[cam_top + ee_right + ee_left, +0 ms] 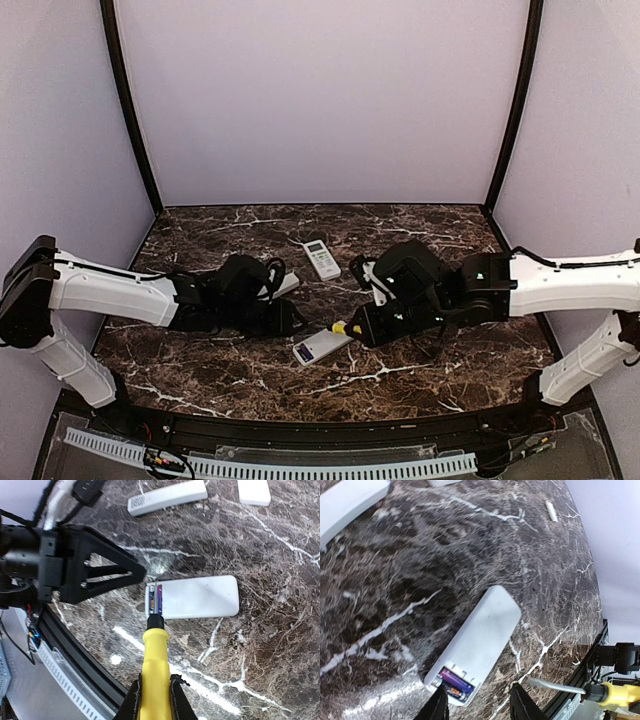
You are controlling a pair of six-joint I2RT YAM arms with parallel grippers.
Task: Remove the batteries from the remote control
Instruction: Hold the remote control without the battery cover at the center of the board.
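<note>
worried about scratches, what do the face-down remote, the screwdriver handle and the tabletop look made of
Remote: looks like white matte plastic, a smooth shell with rounded corners.
Screwdriver handle: yellow, probably plastic or rubber, with a slight sheen.
Tabletop: dark brown marble look with white veins and some sheen; real stone or laminate is unclear.

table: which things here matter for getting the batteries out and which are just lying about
in use: face-down remote, its batteries, yellow screwdriver in right claw
lying about: display-up remote, partly hidden remote
</note>
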